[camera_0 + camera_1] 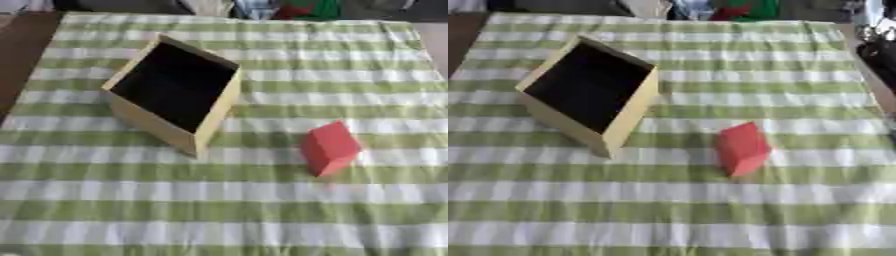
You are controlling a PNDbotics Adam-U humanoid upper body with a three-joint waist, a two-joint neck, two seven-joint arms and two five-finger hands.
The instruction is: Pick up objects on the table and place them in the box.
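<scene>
An open wooden box with a dark inside stands tilted on the striped cloth, left of centre. A red block lies on the cloth to the right of the box, a short way from its near corner. Nothing shows inside the box. A black and silver part of my right arm or hand shows at the upper right edge of the right eye view, far from the block. My left hand appears in neither view.
The green and white striped cloth covers most of the table. Bare brown table shows at the far left. Coloured items lie beyond the far edge.
</scene>
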